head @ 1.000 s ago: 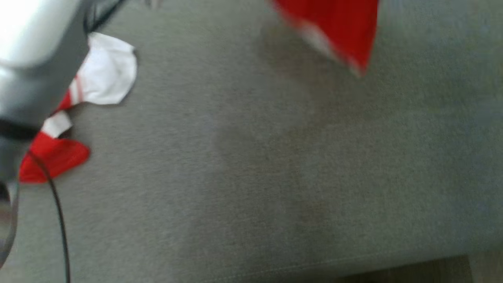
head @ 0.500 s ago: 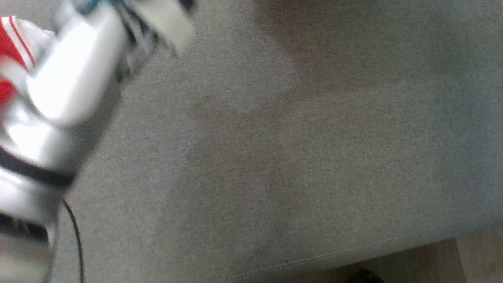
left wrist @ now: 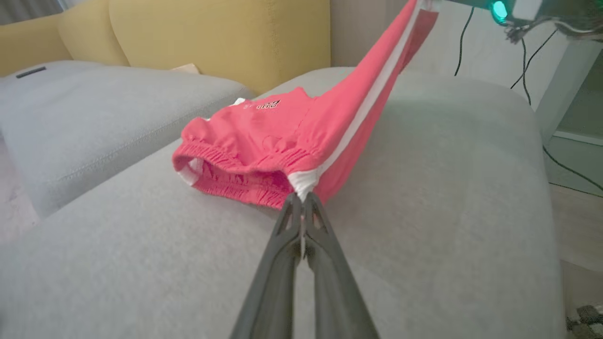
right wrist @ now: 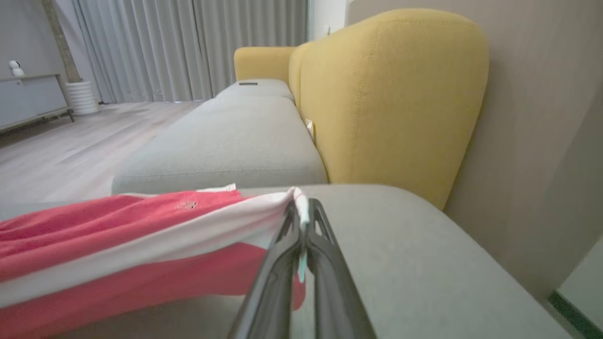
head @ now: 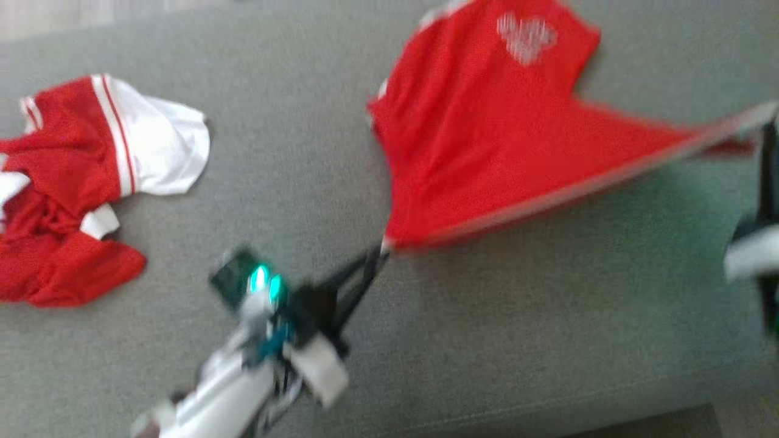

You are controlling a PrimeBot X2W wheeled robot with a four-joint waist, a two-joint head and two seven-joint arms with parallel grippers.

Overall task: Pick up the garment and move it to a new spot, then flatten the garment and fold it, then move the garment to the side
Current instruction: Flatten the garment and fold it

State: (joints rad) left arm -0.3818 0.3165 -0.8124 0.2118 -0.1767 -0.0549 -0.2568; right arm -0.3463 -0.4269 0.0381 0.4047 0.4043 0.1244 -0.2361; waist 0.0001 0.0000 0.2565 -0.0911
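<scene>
**Head view.** The red garment [head: 487,140] lay from upper centre to the right of the frame, on the grey sofa cushion [head: 426,353]. Its lower edge was drawn into a taut line between the two arms. The left end effector [head: 380,249] sat mid-frame, clamped on the near corner. The right end effector [head: 770,125] was blurred at the right edge, at the far end of that line. A second garment [head: 91,182], red and white, lay crumpled at the left, well apart.

**Left wrist view.** Fingers were pressed together on the end of the white stripe [left wrist: 372,99], just beside the elastic waistband [left wrist: 226,165]. The waist end drooped onto the cushion, and the stripe climbed to the upper right.

**Right wrist view.** Fingers were pinched shut on the striped corner. The cloth ran off to the lower left, held clear of the cushion near the tips. A yellow backrest [right wrist: 391,94] stood behind.

**Handling, my reading.** The fabric looked light, limp and thin, with no stiffness of its own. It sagged wherever unsupported and would likely drag and wrinkle on the cushion. The best holds seemed to be the thicker stripe ends and the waistband. Such small pinches might slip under a jerk.
</scene>
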